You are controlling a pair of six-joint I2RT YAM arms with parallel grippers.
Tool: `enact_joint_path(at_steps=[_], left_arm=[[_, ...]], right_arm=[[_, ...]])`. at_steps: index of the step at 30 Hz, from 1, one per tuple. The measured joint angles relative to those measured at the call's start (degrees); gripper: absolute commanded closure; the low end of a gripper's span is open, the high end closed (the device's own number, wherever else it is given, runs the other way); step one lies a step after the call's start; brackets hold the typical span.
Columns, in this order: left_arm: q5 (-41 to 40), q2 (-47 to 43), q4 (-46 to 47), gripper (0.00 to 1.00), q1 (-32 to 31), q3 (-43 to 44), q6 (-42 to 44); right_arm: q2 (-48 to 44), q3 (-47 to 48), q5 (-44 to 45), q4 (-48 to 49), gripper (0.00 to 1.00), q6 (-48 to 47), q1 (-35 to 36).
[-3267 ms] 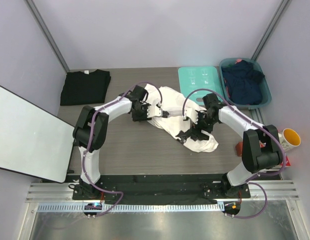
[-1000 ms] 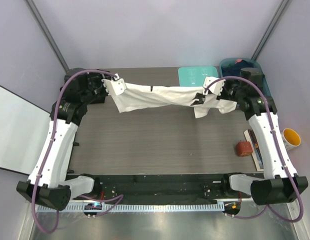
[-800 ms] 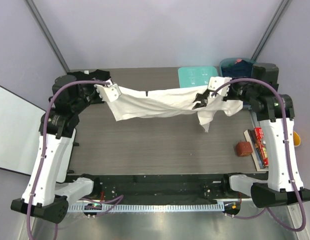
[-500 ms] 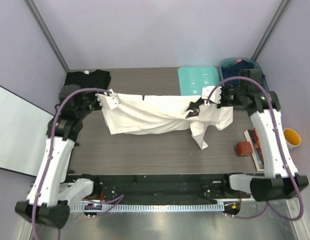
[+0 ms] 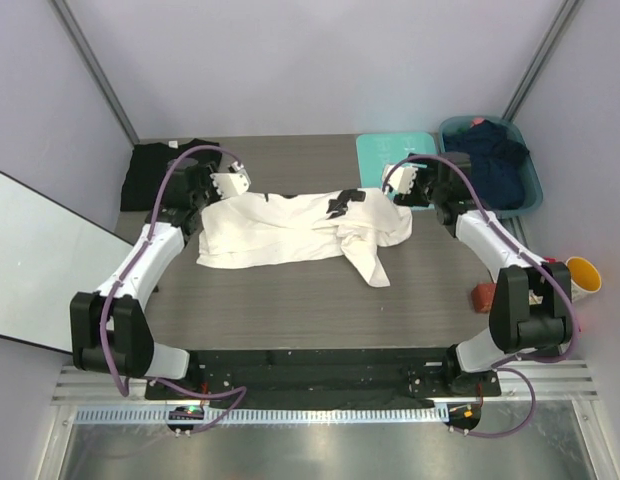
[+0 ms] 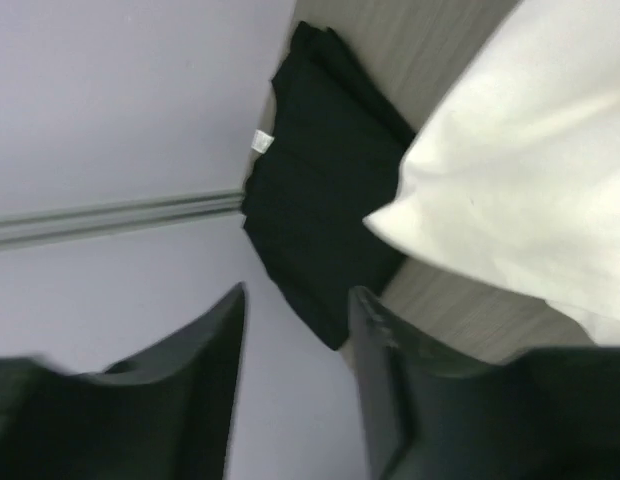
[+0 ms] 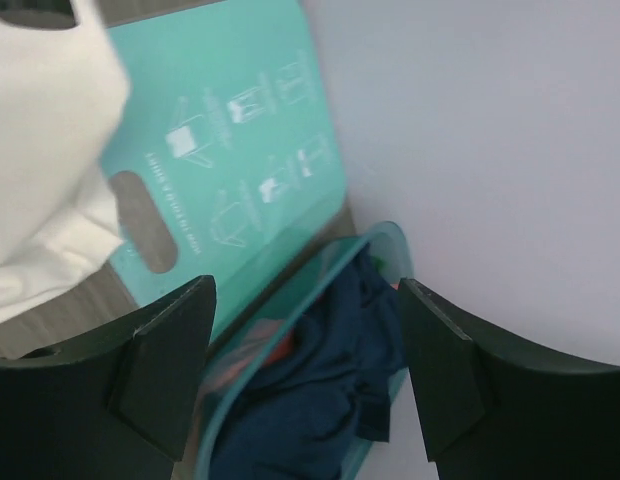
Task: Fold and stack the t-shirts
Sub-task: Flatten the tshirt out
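The left gripper (image 6: pixel 295 300) has its fingers apart with nothing between them; the white cotton t-shirt (image 5: pixel 290 225) with a black print lies just beside it, toward the table's middle. The right gripper (image 7: pixel 305 290) is spread wide and empty at the shirt's other end. The shirt rests rumpled on the grey table (image 5: pixel 290 290), its long axis running left to right, each arm nearest its own end. The folded black t-shirt (image 5: pixel 170 170) sits at the far-left corner. The flat teal plastic board (image 5: pixel 395 155) crowds the right gripper, and open room lies toward the bases.
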Motion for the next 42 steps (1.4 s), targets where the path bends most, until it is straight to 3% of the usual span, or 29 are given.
enact_joint_path(at_steps=[3,11,17,25,42], left_arm=[[-1.2,-0.6,3.2,0.23,0.0,-0.3,-1.7],[3.4,-6.8,-0.8,0.28,0.0,-2.8,-2.6],[10.0,-9.2,-8.3,0.31,-0.8,-4.7,-1.0],[13.1,-8.4,-16.0,0.34,-2.0,-9.0,0.9],[12.6,-7.8,-15.9,0.35,-2.4,-9.3,-0.9]], right_arm=[[-3.9,0.0,1.2,1.9,0.22,3.3,0.1],[-11.7,7.5,-10.4,-28.1,0.28,3.0,4.6],[-8.4,5.8,-14.1,-38.1,0.34,3.5,11.1],[1.0,7.2,-14.6,-33.7,0.4,10.3,16.2],[14.6,14.3,-14.2,-25.2,0.43,15.3,21.7]])
